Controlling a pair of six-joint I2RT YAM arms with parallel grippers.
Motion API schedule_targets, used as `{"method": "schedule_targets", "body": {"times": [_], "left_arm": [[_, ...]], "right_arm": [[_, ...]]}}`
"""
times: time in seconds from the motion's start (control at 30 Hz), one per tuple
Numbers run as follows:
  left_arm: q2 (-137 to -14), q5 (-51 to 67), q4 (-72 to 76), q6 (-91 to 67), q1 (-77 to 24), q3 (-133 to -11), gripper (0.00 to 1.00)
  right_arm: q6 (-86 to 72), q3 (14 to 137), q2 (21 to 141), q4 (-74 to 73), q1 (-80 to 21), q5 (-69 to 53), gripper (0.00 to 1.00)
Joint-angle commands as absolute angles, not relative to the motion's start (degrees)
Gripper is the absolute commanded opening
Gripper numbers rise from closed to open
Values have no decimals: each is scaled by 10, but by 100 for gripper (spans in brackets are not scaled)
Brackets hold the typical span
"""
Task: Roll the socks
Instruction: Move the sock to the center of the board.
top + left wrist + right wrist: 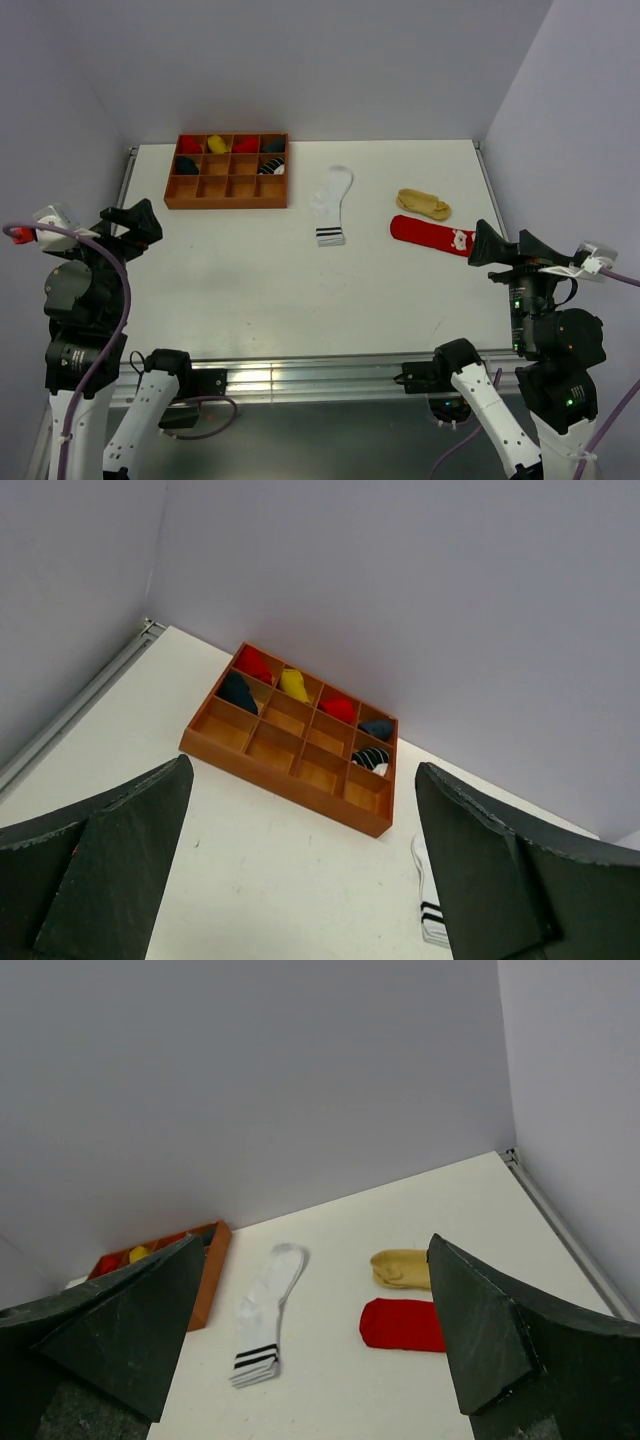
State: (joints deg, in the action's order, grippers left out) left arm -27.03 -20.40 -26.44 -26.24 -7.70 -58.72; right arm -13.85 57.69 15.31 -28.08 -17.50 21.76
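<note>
Left tool [303, 767]: jaws spread wide and empty, raised off the table [260, 290] by its near left edge.
Right tool [316, 1245]: also released and empty, raised at the near right edge.
White sock [331, 205]: lies flat and unrolled, black-striped cuff toward the arms. It is ahead of the right tool and off to its left, well apart from both tools.
Red sock [430, 233]: flat, closest to the right tool, patterned end nearest it.
Tan sock [423, 205]: flat, just beyond the red sock.
Tray [227, 203]: ahead of the left tool, with small coloured bundles in several compartments.
</note>
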Motion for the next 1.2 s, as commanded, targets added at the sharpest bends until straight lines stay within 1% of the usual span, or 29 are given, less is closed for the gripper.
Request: {"method": "schedule_targets", "body": {"times": [0.0,0.13,0.27,0.37,0.47,0.5,0.57,0.6,0.67,0.7,0.73,0.77,0.87,0.9,0.97,1.07,1.17], "left_arm": [[-273,-186,-250,-270,-78,-577,99],[-290,-160,-241,-272,-78,-561,99],[-314,-145,-253,-267,-79,-550,99],[-326,-134,-251,-275,-78,-527,100],[-337,-114,-238,-289,-78,-502,99],[-341,-111,-234,-291,-79,-490,99],[-350,-102,-223,-292,-78,-479,99],[-352,-98,-222,-287,-78,-472,100],[-356,-102,-218,-283,-79,-464,99],[-355,-112,-215,-279,-79,-454,100],[-351,-118,-212,-277,-80,-449,99],[-347,-125,-210,-276,-79,-443,99],[-331,-138,-193,-276,-78,-415,100],[-328,-138,-188,-276,-78,-402,99],[-323,-130,-179,-278,-78,-395,99],[-330,-118,-176,-275,-78,-392,99],[-331,-120,-178,-269,-79,-393,99]], "right_arm": [[-141,587,166,-269,-180,215,100],[-166,591,189,-282,-180,203,100],[-190,566,208,-268,-180,147,100],[-214,560,253,-265,-180,101,100],[-230,569,335,-263,-180,63,100],[-234,570,378,-257,-180,55,100],[-231,562,421,-214,-182,19,100],[-224,559,464,-195,-182,7,97],[-215,559,510,-153,-191,3,92],[-194,563,558,-143,-196,3,87],[-183,576,582,-135,-202,3,86],[-172,584,633,-127,-212,6,80],[-131,616,703,-117,-223,-16,73],[-121,621,743,-112,-223,-22,69],[-113,628,797,-85,-230,-31,63],[-92,648,857,-66,-243,-37,59],[-64,687,953,-71,-266,-37,56]]}}
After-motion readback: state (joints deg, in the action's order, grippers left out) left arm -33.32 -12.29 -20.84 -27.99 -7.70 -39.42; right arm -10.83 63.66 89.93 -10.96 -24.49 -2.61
